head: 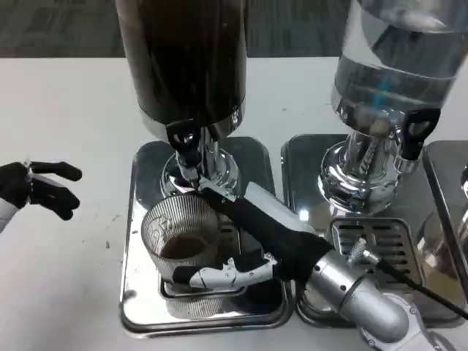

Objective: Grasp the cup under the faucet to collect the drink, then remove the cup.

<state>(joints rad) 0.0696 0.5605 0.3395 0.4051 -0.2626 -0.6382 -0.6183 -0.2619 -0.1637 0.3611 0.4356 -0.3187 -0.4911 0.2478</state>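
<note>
Cup [180, 232], ribbed clear glass, holds dark drink at bottom.
</note>
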